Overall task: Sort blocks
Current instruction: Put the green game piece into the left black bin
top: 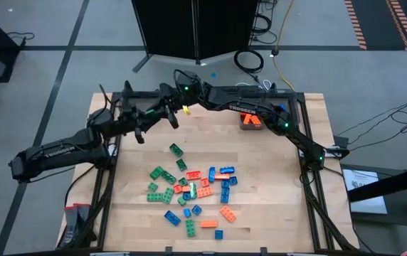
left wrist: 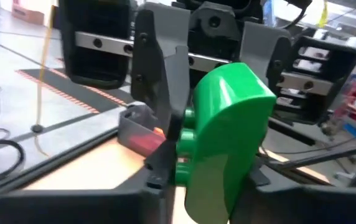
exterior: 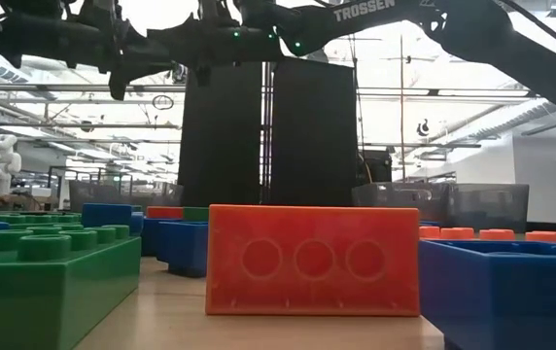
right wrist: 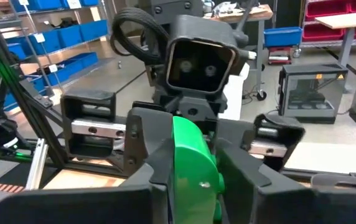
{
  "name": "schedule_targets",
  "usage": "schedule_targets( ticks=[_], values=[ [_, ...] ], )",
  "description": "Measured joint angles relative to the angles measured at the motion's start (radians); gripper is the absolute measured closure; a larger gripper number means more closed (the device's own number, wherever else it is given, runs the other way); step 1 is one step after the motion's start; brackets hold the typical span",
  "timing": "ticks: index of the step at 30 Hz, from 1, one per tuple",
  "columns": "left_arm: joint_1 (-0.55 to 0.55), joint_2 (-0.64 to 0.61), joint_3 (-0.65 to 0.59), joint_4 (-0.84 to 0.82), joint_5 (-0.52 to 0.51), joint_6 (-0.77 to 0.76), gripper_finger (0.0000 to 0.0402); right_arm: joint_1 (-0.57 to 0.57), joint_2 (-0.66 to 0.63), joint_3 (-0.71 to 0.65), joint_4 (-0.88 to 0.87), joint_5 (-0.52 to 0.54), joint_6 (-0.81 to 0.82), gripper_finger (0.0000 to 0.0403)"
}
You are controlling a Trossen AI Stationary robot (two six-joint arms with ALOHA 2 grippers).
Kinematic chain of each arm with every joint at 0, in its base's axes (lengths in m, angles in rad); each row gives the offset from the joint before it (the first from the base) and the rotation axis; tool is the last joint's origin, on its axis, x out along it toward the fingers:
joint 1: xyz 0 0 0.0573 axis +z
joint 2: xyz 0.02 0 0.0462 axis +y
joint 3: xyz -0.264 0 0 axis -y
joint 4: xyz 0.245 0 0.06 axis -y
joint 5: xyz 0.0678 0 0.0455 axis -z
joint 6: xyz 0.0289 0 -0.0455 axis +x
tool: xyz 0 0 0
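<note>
A green block (left wrist: 228, 137) hangs in the air above the table's far left part, between my two grippers, which face each other tip to tip. My left gripper (top: 146, 121) comes from the left and my right gripper (top: 166, 110) reaches across from the right. Both point level and are shut on the block (right wrist: 193, 168). The high view hides most of the block under the arms. Many green, orange and blue blocks (top: 193, 188) lie loose on the middle of the table. In the low view an orange block (exterior: 313, 261) stands on its side close up. My left gripper has the green block's near end (left wrist: 209, 199) between its two fingers, coming level from the table's left. The block is clear of the table. My right gripper pinches the same block (right wrist: 190, 186) between its two fingers, level from the table's right. One finger (left wrist: 165, 106) lies against the studded face.
A grey bin (top: 251, 119) with orange blocks stands at the table's far right, also seen behind the block as a grey bin (left wrist: 134, 124). A green block (exterior: 45, 282) and a blue block (exterior: 511, 292) flank the orange one. Cables lie on the floor beyond the far edge.
</note>
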Motion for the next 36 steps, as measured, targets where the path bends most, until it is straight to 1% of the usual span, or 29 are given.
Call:
schedule_targets(
  ticks=[5, 6, 7, 11, 13, 15, 17, 18, 19, 21, 22, 23, 24, 27, 33, 36],
  values=[
    [0.000, -0.001, 0.000, -0.006, -0.008, 0.000, 0.0327, -0.003, 0.000, 0.000, 0.007, 0.019, 0.000, 0.0329],
    [0.000, -0.001, 0.000, -0.006, -0.011, -0.002, 0.0327, -0.006, 0.000, 0.000, 0.018, 0.016, 0.001, 0.0322],
    [0.000, -0.001, 0.000, -0.006, -0.016, -0.005, 0.0327, -0.010, 0.000, -0.001, 0.033, 0.013, 0.010, 0.0305],
    [0.000, -0.001, 0.001, -0.008, -0.067, -0.008, 0.0327, -0.032, 0.000, -0.001, 0.061, 0.055, 0.081, 0.0203],
    [0.002, 0.000, 0.001, -0.009, -0.099, -0.006, 0.0327, -0.049, -0.002, 0.009, 0.049, 0.058, 0.094, 0.0161],
    [0.012, -0.001, 0.001, -0.017, -0.121, 0.003, 0.0327, -0.065, -0.002, 0.021, 0.041, 0.059, 0.095, 0.0133],
    [0.028, -0.002, 0.002, -0.033, -0.156, 0.007, 0.0327, -0.083, -0.002, 0.043, 0.027, 0.068, 0.097, 0.0119],
    [0.036, -0.002, 0.002, -0.061, -0.206, -0.010, 0.0327, -0.095, -0.007, 0.053, 0.029, 0.096, 0.100, 0.0116],
    [0.047, -0.001, 0.001, -0.098, -0.284, -0.040, 0.0327, -0.107, -0.014, 0.062, 0.027, 0.109, 0.103, 0.0115],
    [0.079, 0.000, 0.000, -0.169, -0.481, -0.100, 0.0327, -0.128, -0.033, 0.070, 0.022, 0.108, 0.130, 0.0117],
    [0.096, 0.004, 0.000, -0.200, -0.555, -0.117, 0.0327, -0.137, -0.045, 0.068, 0.009, 0.104, 0.147, 0.0119],
    [0.109, 0.011, 0.000, -0.222, -0.603, -0.133, 0.0327, -0.142, -0.051, 0.067, -0.008, 0.096, 0.155, 0.0122],
    [0.125, 0.021, 0.000, -0.231, -0.626, -0.136, 0.0327, -0.144, -0.056, 0.066, -0.027, 0.091, 0.156, 0.0125],
    [0.175, 0.064, -0.001, -0.246, -0.654, -0.136, 0.0327, -0.150, -0.068, 0.062, -0.089, 0.083, 0.138, 0.0133],
    [0.240, 0.214, -0.001, -0.259, -0.656, -0.060, 0.0327, -0.154, -0.134, 0.064, -0.168, 0.059, 0.101, 0.0140],
    [0.270, 0.297, -0.001, -0.244, -0.658, -0.059, 0.0327, -0.151, -0.155, 0.063, -0.230, 0.056, 0.070, 0.0140]
  ],
)
